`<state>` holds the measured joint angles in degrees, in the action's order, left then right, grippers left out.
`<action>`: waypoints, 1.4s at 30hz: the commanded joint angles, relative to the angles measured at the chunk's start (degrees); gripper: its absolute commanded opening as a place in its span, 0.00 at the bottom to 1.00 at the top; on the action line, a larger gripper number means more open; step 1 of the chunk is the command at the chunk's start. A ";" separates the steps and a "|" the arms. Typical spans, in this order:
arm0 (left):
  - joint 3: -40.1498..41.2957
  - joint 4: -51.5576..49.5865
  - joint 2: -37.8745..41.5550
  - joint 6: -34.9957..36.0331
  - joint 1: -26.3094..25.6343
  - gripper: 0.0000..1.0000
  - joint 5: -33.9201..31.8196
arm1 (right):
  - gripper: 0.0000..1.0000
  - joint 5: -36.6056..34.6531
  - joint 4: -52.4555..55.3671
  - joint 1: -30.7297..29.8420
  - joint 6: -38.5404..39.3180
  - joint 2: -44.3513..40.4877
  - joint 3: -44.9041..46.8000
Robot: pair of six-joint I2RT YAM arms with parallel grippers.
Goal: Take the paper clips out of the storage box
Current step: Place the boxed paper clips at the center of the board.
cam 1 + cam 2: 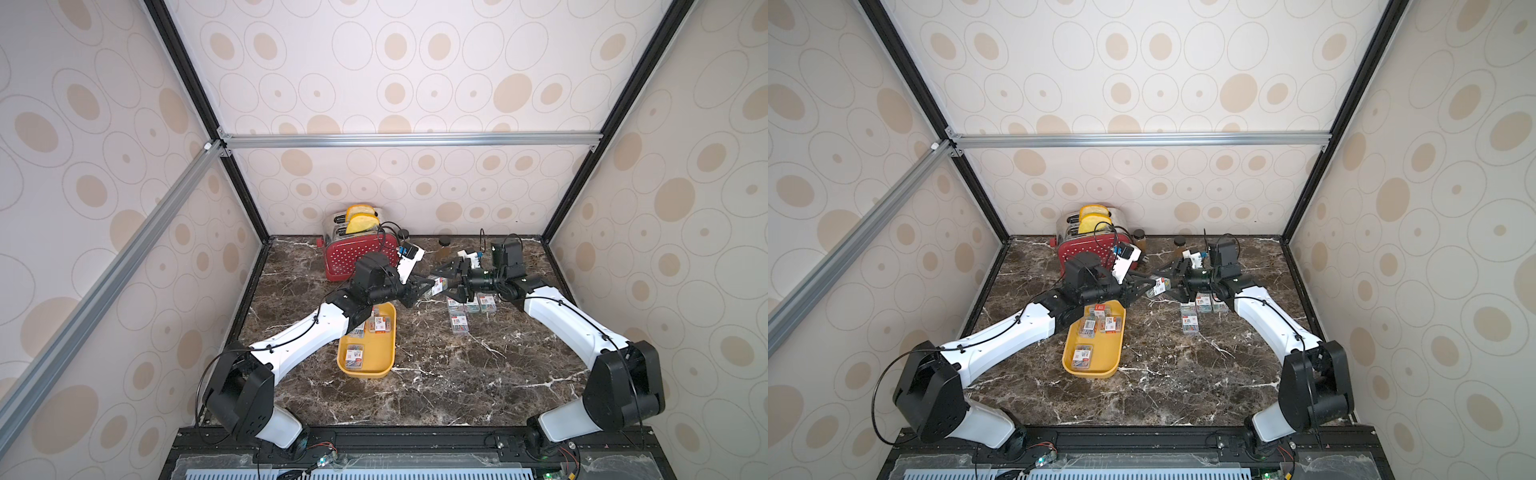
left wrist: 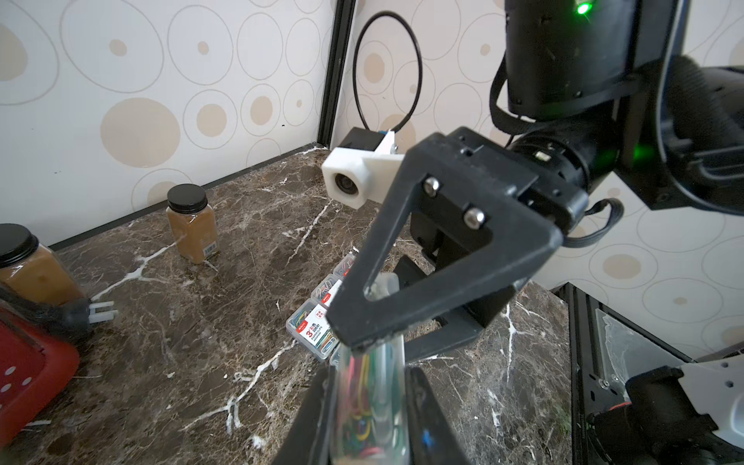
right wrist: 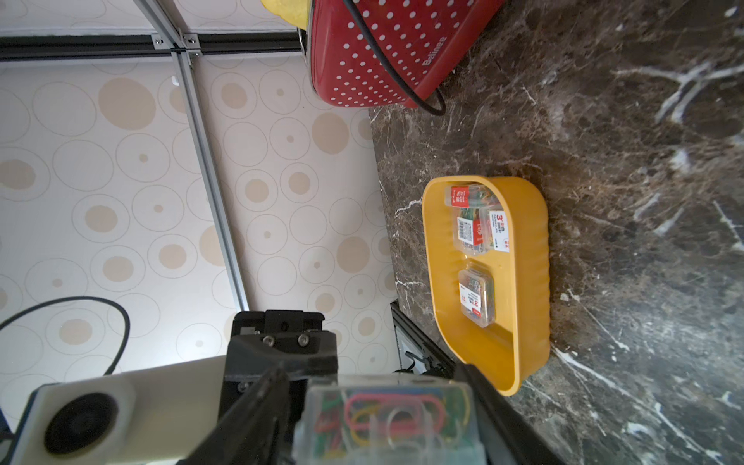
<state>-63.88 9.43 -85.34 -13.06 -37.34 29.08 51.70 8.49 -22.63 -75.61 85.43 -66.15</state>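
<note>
Four small clear plastic cases of multicoloured paper clips (image 1: 1088, 326) are lying in the shallow mustard-yellow plastic storage box (image 1: 1106, 353), with three bunched at its far end and one alone nearer the front. Four more cases (image 1: 458, 323) are resting on the dark marble surface (image 1: 436, 386) off to the right, well apart from the box, three in a row and one just in front. And the ninth case (image 1: 437, 286) is hanging in mid-air between the two arms! The left claw (image 2: 370, 410) is clamping it tight, while the right claw (image 3: 378, 398) is reaching in from the opposite side with a finger on either side; whether it is gripping, I cannot tell. A red white-dotted toaster (image 1: 340, 257) is standing at the back wall.
</note>
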 commanded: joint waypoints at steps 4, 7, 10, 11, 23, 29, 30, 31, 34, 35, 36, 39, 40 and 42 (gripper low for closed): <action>-1.30 2.10 1.08 -0.65 -0.01 0.00 0.62 | 0.57 -0.35 2.22 -0.94 1.41 -2.19 -1.66; -1.51 2.00 0.79 -0.75 -0.01 0.00 0.80 | 0.48 -0.64 3.36 -1.09 2.04 -2.04 -2.19; -1.47 1.60 0.81 -0.74 -0.05 0.08 0.93 | 0.35 -1.05 6.24 -1.08 4.50 -1.54 -3.68; -1.43 1.35 0.95 -0.66 -0.01 0.15 1.14 | 0.32 -1.20 7.65 -1.08 5.82 -1.30 -4.38; -4.39 -16.07 5.98 -2.41 0.79 0.62 -0.51 | 0.15 -9.68 43.68 6.46 43.55 4.71 -16.64; -4.72 -23.11 9.37 -6.55 1.99 0.64 -1.13 | 0.13 -22.78 56.63 7.66 56.89 7.59 -17.84; -4.57 -23.58 9.85 -7.12 2.01 0.64 -1.20 | 0.13 -24.79 57.38 7.68 57.71 7.94 -17.52; -4.42 -23.93 10.24 -7.55 2.01 0.64 -1.13 | 0.13 -26.86 57.78 7.68 58.46 8.37 -16.93; -3.63 -24.47 11.00 -8.51 2.03 0.64 -1.13 | 0.13 -32.94 58.22 7.68 60.36 10.06 -15.20; -3.31 -24.45 11.22 -8.72 2.09 0.64 -1.05 | 0.13 -35.34 58.35 7.61 60.84 10.68 -14.75; -2.95 -24.31 11.42 -8.91 2.05 0.64 -1.08 | 0.13 -37.38 58.14 7.66 61.15 11.17 -14.24; -2.23 -23.69 11.60 -9.54 2.10 0.64 -0.65 | 0.13 -42.47 57.05 7.69 62.05 12.78 -13.10; -2.13 -23.42 11.51 -9.70 2.10 0.64 -0.45 | 0.14 -42.92 56.72 7.67 62.61 13.66 -12.95; -2.13 -23.06 11.21 -9.87 2.08 0.64 -0.18 | 0.14 -44.25 55.85 7.65 63.18 15.44 -12.73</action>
<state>-66.04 -13.37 -75.05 -21.67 -35.66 28.23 13.08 63.86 -14.81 -15.25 99.07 -79.53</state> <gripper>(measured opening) 0.637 0.539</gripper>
